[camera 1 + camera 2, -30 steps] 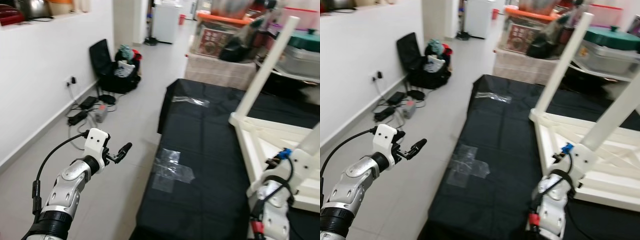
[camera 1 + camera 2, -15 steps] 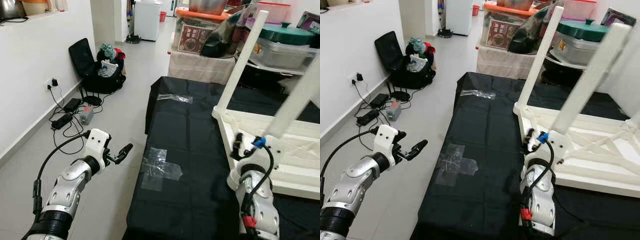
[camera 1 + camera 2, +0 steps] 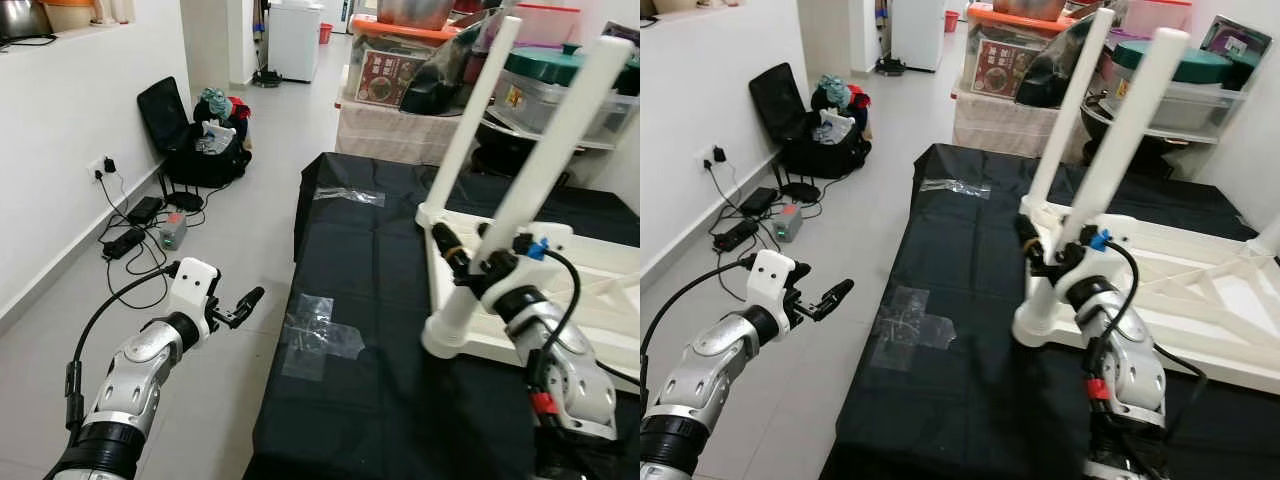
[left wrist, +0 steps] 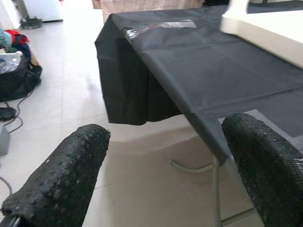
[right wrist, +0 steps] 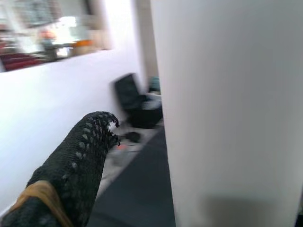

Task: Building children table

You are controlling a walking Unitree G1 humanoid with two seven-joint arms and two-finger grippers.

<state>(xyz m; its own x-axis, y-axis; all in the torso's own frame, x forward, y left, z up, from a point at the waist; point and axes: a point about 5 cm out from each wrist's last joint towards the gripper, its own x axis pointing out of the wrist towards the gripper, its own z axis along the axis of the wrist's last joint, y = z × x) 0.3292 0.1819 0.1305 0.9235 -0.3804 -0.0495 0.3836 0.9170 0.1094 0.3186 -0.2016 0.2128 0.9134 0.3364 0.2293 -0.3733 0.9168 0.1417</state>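
A white children's table (image 3: 600, 270) lies upside down on a long table under a black cloth (image 3: 370, 250). One white leg (image 3: 475, 110) stands up from its far left corner. A second white leg (image 3: 545, 150) leans up from the near left corner, its round foot by the frame's edge. My right gripper (image 3: 468, 262) is open at this leg low down; in the right wrist view one black finger (image 5: 90, 146) lies beside the leg (image 5: 227, 104). My left gripper (image 3: 245, 305) hangs open and empty over the floor, left of the black table (image 4: 199, 71).
Clear tape patches (image 3: 322, 335) are stuck on the cloth. A black bag with clothes (image 3: 205, 140) and cables with a power strip (image 3: 140, 225) lie on the floor by the white wall. Boxes and bins (image 3: 400, 75) crowd the shelves behind the table.
My right arm has swung left and up along the white leg, which already stood at the table's near left corner. The left arm has not moved.
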